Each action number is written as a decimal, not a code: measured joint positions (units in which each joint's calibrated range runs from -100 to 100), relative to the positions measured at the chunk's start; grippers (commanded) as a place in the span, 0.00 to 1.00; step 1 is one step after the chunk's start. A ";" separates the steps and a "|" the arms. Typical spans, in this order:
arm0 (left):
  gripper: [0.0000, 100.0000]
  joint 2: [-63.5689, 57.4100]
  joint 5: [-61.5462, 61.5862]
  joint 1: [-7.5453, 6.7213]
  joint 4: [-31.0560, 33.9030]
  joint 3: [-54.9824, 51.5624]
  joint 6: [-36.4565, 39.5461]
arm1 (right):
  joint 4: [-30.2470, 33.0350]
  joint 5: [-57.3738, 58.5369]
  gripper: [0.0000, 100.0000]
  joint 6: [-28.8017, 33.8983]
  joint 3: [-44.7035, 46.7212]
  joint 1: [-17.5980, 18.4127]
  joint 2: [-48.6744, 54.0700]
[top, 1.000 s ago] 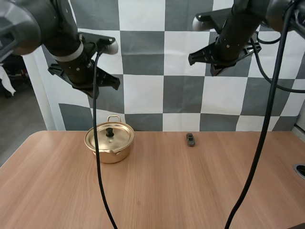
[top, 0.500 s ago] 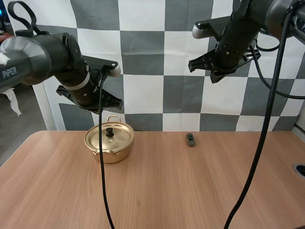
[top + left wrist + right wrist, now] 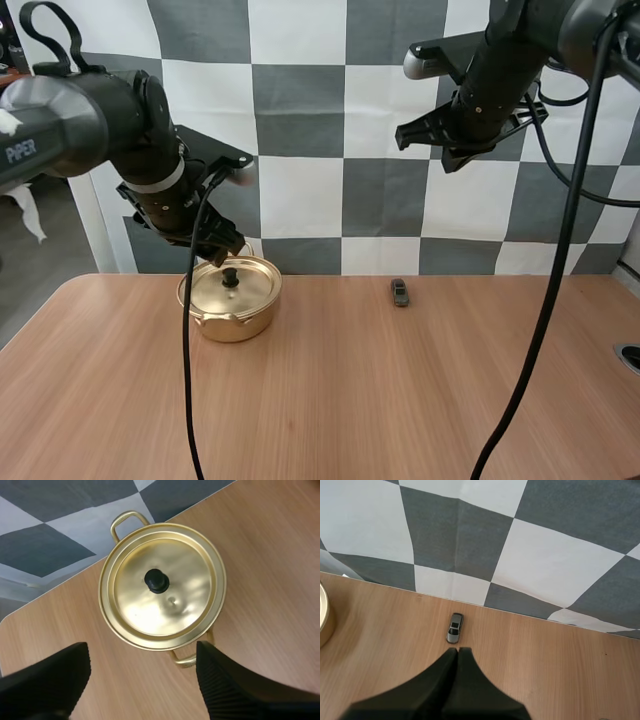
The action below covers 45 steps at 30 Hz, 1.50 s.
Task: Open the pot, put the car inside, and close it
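Lid-lifting first: left end effector, fingers wide, hovers over the round brass-coloured metal pot near the surface's far edge. Centre them astride its black lid knob, then descend. Small grey toy car lies farther along that edge, apparently untouched.

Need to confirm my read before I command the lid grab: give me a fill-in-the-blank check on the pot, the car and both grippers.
1. The lid is ___ the gold pot, not off it.
2. The left gripper hangs above the pot with its fingers ___.
3. The right gripper, above the grey toy car, is ___.
4. The toy car lies on the wooden ___, apart from the pot.
Missing words: on; open; shut; table.
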State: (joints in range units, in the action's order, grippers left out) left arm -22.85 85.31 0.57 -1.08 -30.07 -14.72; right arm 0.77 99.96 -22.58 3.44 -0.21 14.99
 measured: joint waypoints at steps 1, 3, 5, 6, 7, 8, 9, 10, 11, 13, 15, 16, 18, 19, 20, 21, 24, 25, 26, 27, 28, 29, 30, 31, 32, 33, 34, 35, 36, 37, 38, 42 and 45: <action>1.00 0.10 -1.48 0.00 -1.17 0.00 0.00 | 0.00 0.00 0.00 0.00 0.00 0.00 0.00; 1.00 0.58 -4.02 0.00 -3.60 0.00 -0.57 | 0.00 0.00 0.00 0.00 0.00 0.00 0.00; 1.00 1.67 -6.62 0.00 -5.80 0.00 -0.68 | 0.00 0.00 0.00 0.00 0.00 0.00 0.00; 1.00 2.43 -7.43 0.00 -6.52 0.00 -0.68 | -0.14 0.00 0.00 0.00 0.00 0.00 0.00; 1.00 3.32 -8.17 0.00 -7.08 0.00 -0.68 | -0.14 0.00 0.00 0.00 0.00 0.00 0.00; 1.00 4.32 -8.79 0.00 -7.51 0.00 -0.68 | -0.14 0.00 0.00 0.00 0.00 0.00 0.00; 1.00 5.19 -8.98 0.00 -7.51 0.00 -0.68 | -0.14 0.00 0.00 0.00 0.00 0.00 0.00; 1.00 6.36 -9.46 0.00 -7.51 0.00 -0.68 | -0.14 0.00 0.00 0.00 0.00 0.00 0.00; 1.00 7.64 -10.12 0.00 -7.51 0.00 -0.68 | -0.14 0.00 0.00 0.00 0.00 0.00 0.00; 1.00 9.86 -10.94 0.00 -7.21 0.00 -0.68 | 0.19 0.00 0.00 0.00 0.00 0.00 0.00; 1.00 11.99 -12.93 0.00 -7.21 0.00 -0.68 | 0.27 0.00 0.00 -0.09 0.00 0.00 0.00; 1.00 13.01 -14.15 0.00 -7.21 0.00 -0.68 | 0.27 0.00 0.00 -0.09 0.00 0.00 0.00; 1.00 14.70 -16.44 0.00 -7.21 0.00 -0.68 | 0.27 0.00 0.00 -0.09 0.00 0.00 0.00; 1.00 15.54 -17.98 0.00 -7.21 0.00 -0.68 | 0.27 0.00 0.00 -0.09 0.00 0.00 0.00; 1.00 16.30 -19.15 0.00 -7.21 0.00 -0.68 | 0.27 0.00 0.00 -0.09 0.00 0.00 0.00; 1.00 17.05 -20.44 0.00 -7.21 0.00 -0.68 | 0.27 0.00 0.00 -0.09 0.00 0.00 0.00; 1.00 19.08 -23.17 0.00 -6.80 0.15 -0.68 | 0.27 0.00 0.00 -0.09 0.00 0.00 0.00; 1.00 19.79 -23.62 0.00 -6.40 0.15 -0.68 | 0.27 0.00 0.00 -0.09 0.00 0.00 0.00; 1.00 20.35 -24.18 0.00 -5.90 0.15 -0.68 | 0.27 0.00 0.00 -0.09 0.00 0.00 0.00; 1.00 21.06 -24.18 0.00 -5.42 0.15 -0.68 | 0.27 0.00 0.00 -0.09 0.00 0.00 0.00; 1.00 21.73 -24.18 0.00 -4.78 0.15 -0.68 | 0.27 0.00 0.00 -0.09 0.00 0.00 0.00; 1.00 22.43 -24.35 0.00 -4.56 0.15 -0.68 | 0.27 0.00 0.00 -0.09 0.00 0.00 0.00; 1.00 23.10 -24.35 0.00 -4.38 0.15 -0.68 | 0.27 0.00 0.00 -0.09 0.00 0.00 0.00; 1.00 23.78 -24.35 0.00 -4.38 0.15 -0.68 | 0.27 0.00 0.00 -0.09 0.00 0.00 0.00; 1.00 24.28 -24.35 0.00 -4.38 0.15 -0.68 | 0.27 0.00 0.00 -0.09 0.00 0.00 0.00; 1.00 24.80 -24.35 0.00 -4.38 0.15 -0.68 | 0.27 0.00 0.00 -0.09 0.00 0.00 0.00; 1.00 25.24 -24.35 0.00 -4.38 0.15 -0.68 | 0.27 0.00 0.00 -0.09 0.00 0.00 0.00; 1.00 25.59 -24.35 0.00 -4.38 0.15 -0.68 | 0.27 0.00 0.00 -0.09 0.00 0.00 0.00; 1.00 25.73 -24.35 0.00 -4.38 0.15 -0.68 | 0.27 0.00 0.00 -0.09 0.00 0.00 0.00; 1.00 25.88 -24.52 0.00 -4.38 0.15 -0.68 | 0.27 0.00 0.00 -0.09 0.00 0.00 0.00; 1.00 25.88 -24.90 0.00 -4.38 0.15 -0.68 | 0.27 0.00 0.00 -0.09 0.00 0.00 0.00; 1.00 25.88 -26.85 0.00 -4.38 0.15 -0.68 | 0.27 0.00 0.00 -0.09 0.00 0.00 0.00; 1.00 25.88 -28.07 0.00 -4.38 0.15 -1.71 | 0.27 0.00 0.00 -0.09 0.00 0.00 0.00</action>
State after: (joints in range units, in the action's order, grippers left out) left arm 3.03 57.23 0.57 -5.47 -29.91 -16.43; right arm 1.04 99.96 -22.67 3.44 -0.21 14.99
